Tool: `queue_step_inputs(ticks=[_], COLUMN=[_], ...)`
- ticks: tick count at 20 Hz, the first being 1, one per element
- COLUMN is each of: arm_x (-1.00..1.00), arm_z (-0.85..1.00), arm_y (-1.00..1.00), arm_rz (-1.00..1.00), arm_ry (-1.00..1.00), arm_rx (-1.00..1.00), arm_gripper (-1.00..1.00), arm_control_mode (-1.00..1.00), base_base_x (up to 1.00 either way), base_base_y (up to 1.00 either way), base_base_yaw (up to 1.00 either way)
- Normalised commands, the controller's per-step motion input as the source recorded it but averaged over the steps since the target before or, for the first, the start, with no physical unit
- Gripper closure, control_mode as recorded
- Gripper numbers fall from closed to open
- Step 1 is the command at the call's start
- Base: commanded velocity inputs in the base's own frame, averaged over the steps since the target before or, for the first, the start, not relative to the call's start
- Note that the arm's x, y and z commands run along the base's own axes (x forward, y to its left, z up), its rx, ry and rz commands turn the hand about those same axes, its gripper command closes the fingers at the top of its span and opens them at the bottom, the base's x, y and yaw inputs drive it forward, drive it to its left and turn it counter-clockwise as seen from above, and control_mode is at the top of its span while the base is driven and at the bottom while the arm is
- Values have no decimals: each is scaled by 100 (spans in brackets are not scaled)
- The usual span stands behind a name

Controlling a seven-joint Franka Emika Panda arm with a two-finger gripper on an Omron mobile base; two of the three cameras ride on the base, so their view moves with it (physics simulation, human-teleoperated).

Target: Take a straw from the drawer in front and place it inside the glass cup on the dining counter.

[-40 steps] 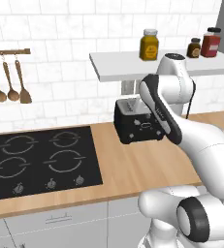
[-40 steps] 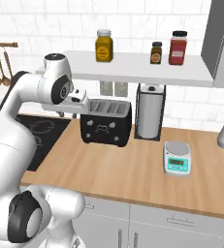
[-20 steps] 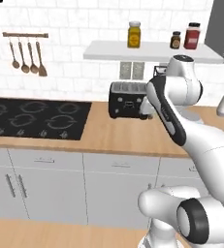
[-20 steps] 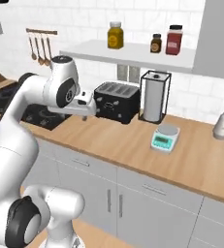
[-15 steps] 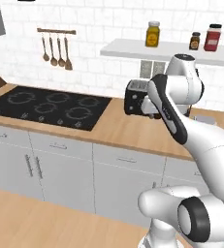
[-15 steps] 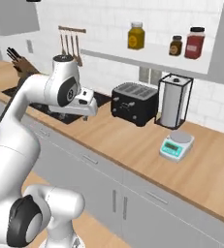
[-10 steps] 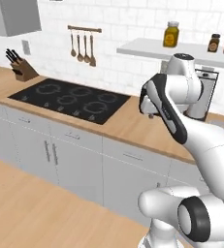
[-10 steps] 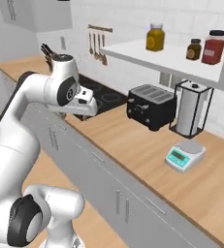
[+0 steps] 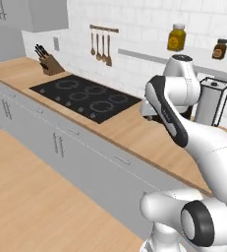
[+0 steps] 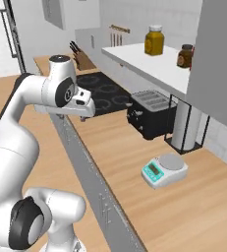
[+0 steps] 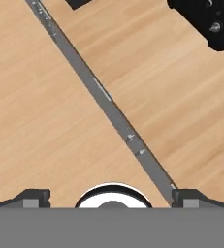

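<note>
My gripper [image 11: 111, 196] points straight down over the front edge of the wall-side worktop [image 10: 134, 162], near the hob. Its two fingertips [image 11: 36, 196] stand wide apart with nothing between them, so it is open. In the right base view the gripper [image 10: 71, 118] hangs under the white hand, level with the worktop's edge. Shut grey drawer fronts [image 9: 121, 160] with slim bar handles run below that worktop; I cannot tell which one holds the straw. The straw, the glass cup and the dining counter are out of view.
On the worktop are a black hob [image 9: 85, 96], a black toaster [image 10: 152, 115], a teal kitchen scale [image 10: 164, 170], a paper towel holder [image 10: 186, 123] and a knife block [image 9: 48, 64]. A shelf with jars [image 10: 154, 40] hangs above. Open wood floor [image 9: 31, 197] lies left.
The whole picture has swung: the base has moved, so the worktop now runs off at a slant and floor shows. The arm keeps its pose and the gripper stays open.
</note>
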Motion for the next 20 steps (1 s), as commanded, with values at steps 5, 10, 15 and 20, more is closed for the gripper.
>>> queue_step_inputs(ticks=[5,10,15,20], arm_x=[0,0,3,22], arm_z=[-2,-12,-53,-73], arm_y=[-8,19,91,91], arm_rz=[7,16,1,-3], arm_ry=[0,0,0,0], arm_rx=[0,-7,-32,-39], arm_gripper=[-100,-100,-100,-100], arm_control_mode=[-100,-100,-100,-100], base_base_x=[0,0,0,0], base_base_y=[-58,0,0,0], base_base_yaw=[29,0,0,0])
